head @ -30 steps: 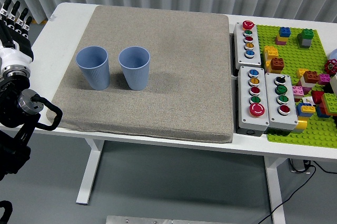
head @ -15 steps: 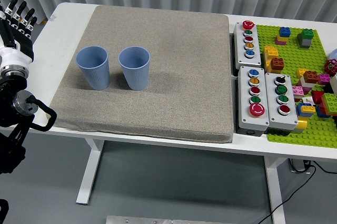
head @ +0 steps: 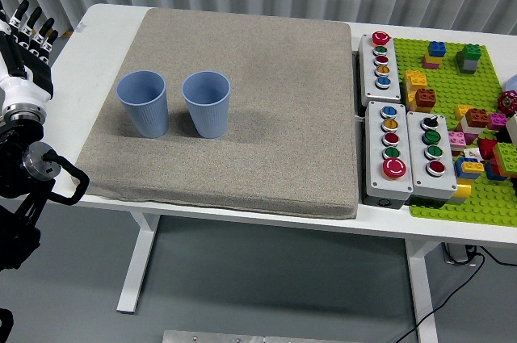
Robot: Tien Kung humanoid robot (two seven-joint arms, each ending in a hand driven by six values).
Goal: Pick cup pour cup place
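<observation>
Two blue cups, left cup (head: 143,103) and right cup (head: 206,103), stand upright just beside each other on the left half of the grey mat (head: 266,157), a narrow gap between them. Mat surface is bare near, far and right of the cups. Left hand (head: 24,44) hovers off the table's left edge, fingers extended. Button boxes (head: 401,149) and a green brick plate (head: 477,117) crowd the right end.
</observation>
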